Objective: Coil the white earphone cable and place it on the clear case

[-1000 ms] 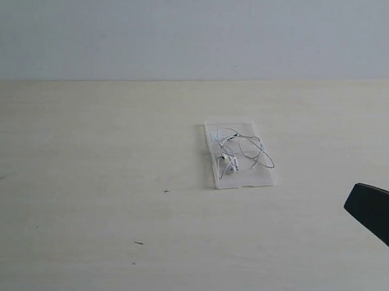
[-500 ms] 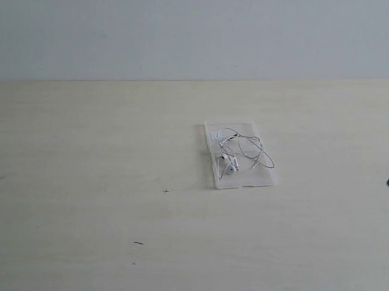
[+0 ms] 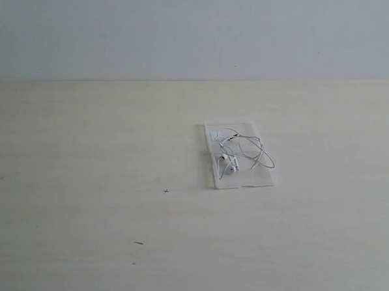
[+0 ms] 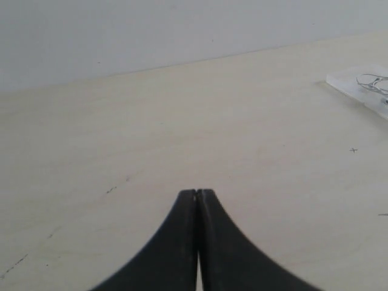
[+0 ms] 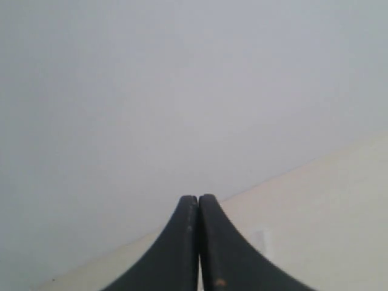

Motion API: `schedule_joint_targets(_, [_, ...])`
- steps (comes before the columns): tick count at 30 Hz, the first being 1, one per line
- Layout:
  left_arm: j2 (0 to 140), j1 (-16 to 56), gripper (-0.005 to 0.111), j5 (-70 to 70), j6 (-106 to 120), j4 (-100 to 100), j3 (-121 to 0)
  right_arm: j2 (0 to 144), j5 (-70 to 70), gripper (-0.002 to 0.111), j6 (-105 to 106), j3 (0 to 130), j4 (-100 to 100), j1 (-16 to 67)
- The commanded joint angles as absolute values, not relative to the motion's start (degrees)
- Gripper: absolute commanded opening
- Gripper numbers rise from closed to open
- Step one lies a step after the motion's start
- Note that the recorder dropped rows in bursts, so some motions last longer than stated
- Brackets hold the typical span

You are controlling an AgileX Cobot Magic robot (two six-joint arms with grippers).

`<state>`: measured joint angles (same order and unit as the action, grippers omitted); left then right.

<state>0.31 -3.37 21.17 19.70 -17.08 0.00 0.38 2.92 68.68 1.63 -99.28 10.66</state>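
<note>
Left gripper (image 4: 197, 193): jaws pressed together, nothing held, over bare table (image 3: 82, 179). Mid-right, white earphone cable (image 3: 243, 150) lies in loose loops on the clear case (image 3: 248, 179). Right gripper (image 5: 198, 197): also closed & empty. Risk: the springy coil could uncurl off the case edge if nudged.

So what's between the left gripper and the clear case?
Only bare table with a few tiny dark specks separates the shut left gripper from the clear case. The left wrist view shows this.
</note>
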Motion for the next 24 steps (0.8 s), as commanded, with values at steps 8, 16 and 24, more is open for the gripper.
schedule_joint_targets(8, [0.0,-3.4,0.0,21.1,19.3,-17.5,0.0,0.0,1.9,0.0,67.3,1.7,-98.1,10.3])
schedule_joint_targets(16, [0.0,-3.4,0.0,21.1,19.3,-17.5,0.0,0.0,2.8,0.0,15.1,1.7,-32.9,10.3])
schedule_joint_targets(24, [0.0,-3.4,0.0,21.1,19.3,-17.5,0.0,0.0,4.9,0.0,-9.0,0.0,-8.4,9.8])
